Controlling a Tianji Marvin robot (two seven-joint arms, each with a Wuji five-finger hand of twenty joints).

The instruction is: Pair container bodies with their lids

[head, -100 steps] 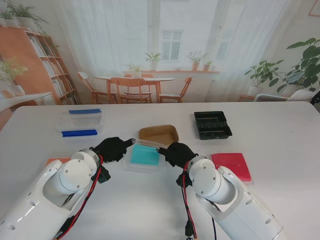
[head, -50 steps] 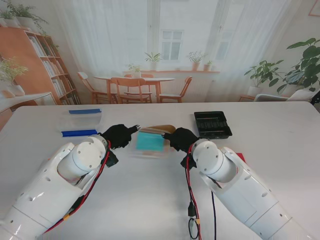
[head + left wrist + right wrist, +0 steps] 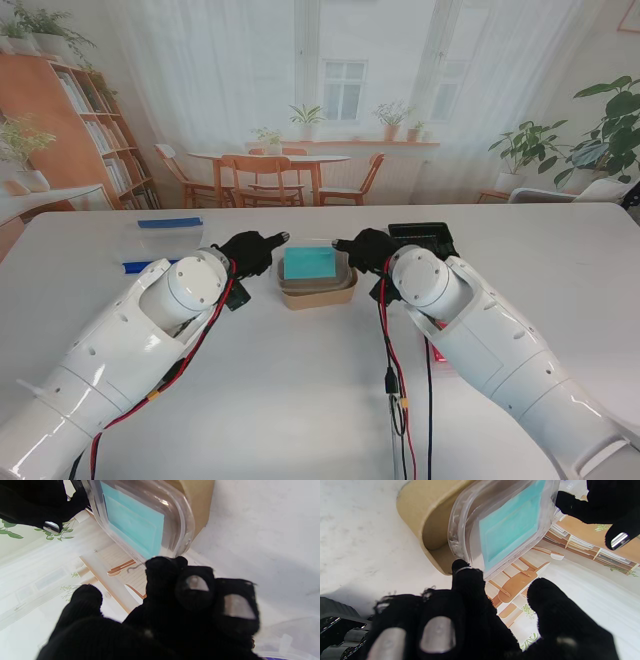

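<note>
Just below the centre of the stand's frame, both black-gloved hands carry one clear plastic lid with a teal panel (image 3: 310,263) between them, over the tan paper container (image 3: 318,288). The left hand (image 3: 250,252) pinches the lid's left edge and the right hand (image 3: 366,249) its right edge, each closed on the rim with fingertips.

In the right wrist view the clear plastic lid with a teal panel (image 3: 505,522) seems to hang tilted across the mouth of the tan paper container (image 3: 430,530), one corner close to the brown rim and the rest lifted off it. It looks unseated to me.

To do this well, I would level the lid first, line its rounded corners up with the container's corners, then lower both sides together. Only fingertips hold it, so pressing on one side alone could tip it or shove the light container across the white table (image 3: 300,400). The black tray (image 3: 425,235) at upper right, close behind the right hand, leaves that wrist little room.
</note>
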